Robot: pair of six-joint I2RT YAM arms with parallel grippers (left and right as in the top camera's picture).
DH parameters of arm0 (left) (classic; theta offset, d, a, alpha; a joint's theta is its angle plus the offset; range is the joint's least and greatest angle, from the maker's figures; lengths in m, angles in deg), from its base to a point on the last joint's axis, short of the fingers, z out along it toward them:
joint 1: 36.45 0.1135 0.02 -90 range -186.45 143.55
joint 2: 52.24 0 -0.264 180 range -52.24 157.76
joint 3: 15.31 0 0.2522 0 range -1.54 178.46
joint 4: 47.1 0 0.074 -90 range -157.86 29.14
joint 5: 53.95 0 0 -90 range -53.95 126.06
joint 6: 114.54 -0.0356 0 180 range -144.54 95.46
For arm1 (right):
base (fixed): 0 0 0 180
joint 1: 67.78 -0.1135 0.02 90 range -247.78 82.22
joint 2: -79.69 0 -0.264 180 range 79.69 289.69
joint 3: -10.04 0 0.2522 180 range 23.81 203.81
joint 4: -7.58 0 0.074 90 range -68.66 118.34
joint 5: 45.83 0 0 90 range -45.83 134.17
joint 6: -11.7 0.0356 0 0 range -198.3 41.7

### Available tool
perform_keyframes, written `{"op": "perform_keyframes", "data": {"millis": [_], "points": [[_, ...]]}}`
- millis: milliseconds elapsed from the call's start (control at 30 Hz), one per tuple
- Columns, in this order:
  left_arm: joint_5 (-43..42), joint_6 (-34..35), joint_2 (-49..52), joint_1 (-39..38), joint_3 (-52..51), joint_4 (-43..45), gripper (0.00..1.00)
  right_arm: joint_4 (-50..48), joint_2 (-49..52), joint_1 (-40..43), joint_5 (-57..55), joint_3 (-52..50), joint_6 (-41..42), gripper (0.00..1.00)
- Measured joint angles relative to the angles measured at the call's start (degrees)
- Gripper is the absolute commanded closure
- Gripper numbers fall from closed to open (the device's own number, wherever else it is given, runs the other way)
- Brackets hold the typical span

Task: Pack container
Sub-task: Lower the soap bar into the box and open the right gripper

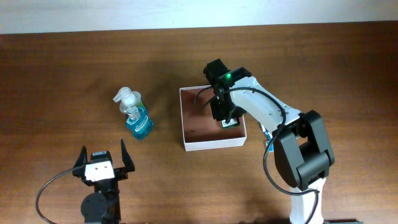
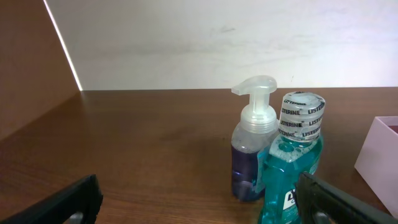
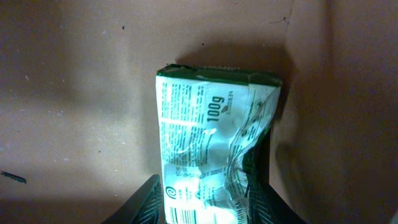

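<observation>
Our right gripper [image 3: 205, 203] clamps the packet [image 3: 211, 143] by the right wall of the container [image 1: 214, 145]; released here, it may lean there. Lower left, the fingers of our left gripper [image 1: 102, 157] are apart.

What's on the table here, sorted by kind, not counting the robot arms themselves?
Bottles: 2 (clear pump bottle, teal mouthwash bottle)
Boxes: 1 (white-walled container)
Packets: 1 (green-and-white packet, inside the container)
Toothbrushes: 1 (right of the container)
Tubes: 1 (toothpaste, right of the container)
Total: 6
</observation>
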Motion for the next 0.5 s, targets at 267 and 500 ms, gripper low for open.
{"op": "perform_keyframes", "data": {"millis": [267,500], "points": [[0.0,0.0,0.0,0.0,0.0,0.0,0.01,6.6,0.0,0.0,0.0,8.3,0.0,0.62],[0.0,0.0,0.0,0.0,0.0,0.0,0.01,18.1,0.1,0.3,-0.1,24.3,-0.2,0.62]]}}
